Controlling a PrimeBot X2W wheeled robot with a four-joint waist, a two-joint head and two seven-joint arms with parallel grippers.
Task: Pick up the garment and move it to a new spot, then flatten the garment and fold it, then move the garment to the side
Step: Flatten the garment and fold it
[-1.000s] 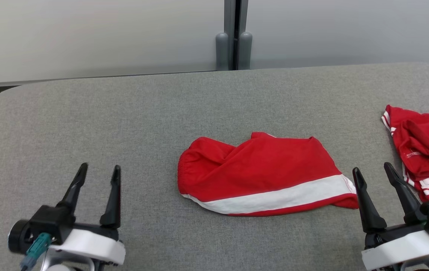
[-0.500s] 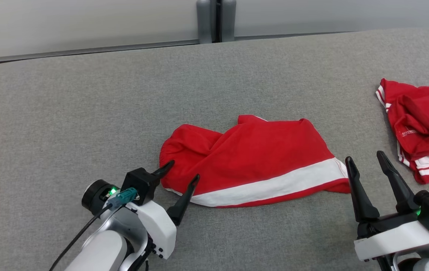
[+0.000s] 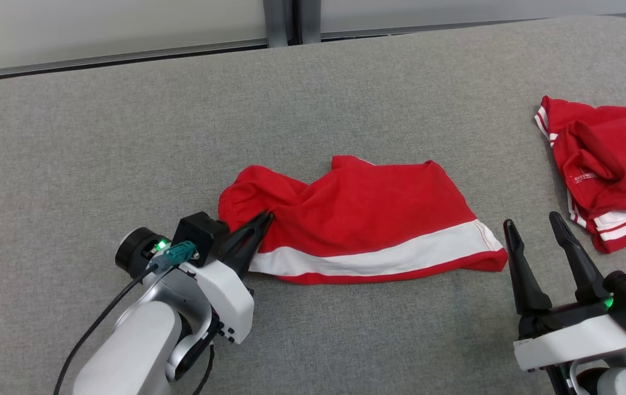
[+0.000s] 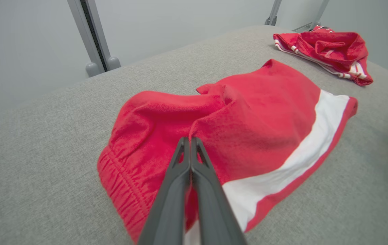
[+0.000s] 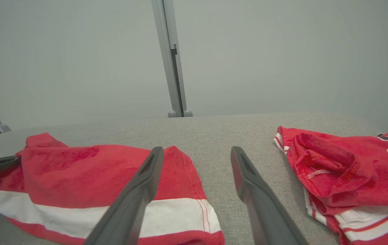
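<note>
2 red garments on the grey table [image 3: 126,137], 2 grippers in view.

- red shorts [image 3: 367,219]: 1 item, mid-table, rumpled. Elastic waistband end points to the robot's left. 1 white band runs along the near side, with a red hem below it.
- red top [image 3: 603,159]: 1 item, crumpled, thin white stripes, at the far right of the table and well apart from the shorts.
- left gripper [image 3: 265,216]: fingers pressed together, clamped on a fold of the red shorts just inside the waistband end. The cloth puckers at the tips and the rest of the shorts lies on the table.
- right gripper [image 3: 531,220]: fingers spread wide over bare table, just beside the shorts' right hem corner. It sits between the two garments and touches neither.
- 1 grey post [image 3: 282,22] behind the table's far edge, with pale wall panels on both sides.
</note>
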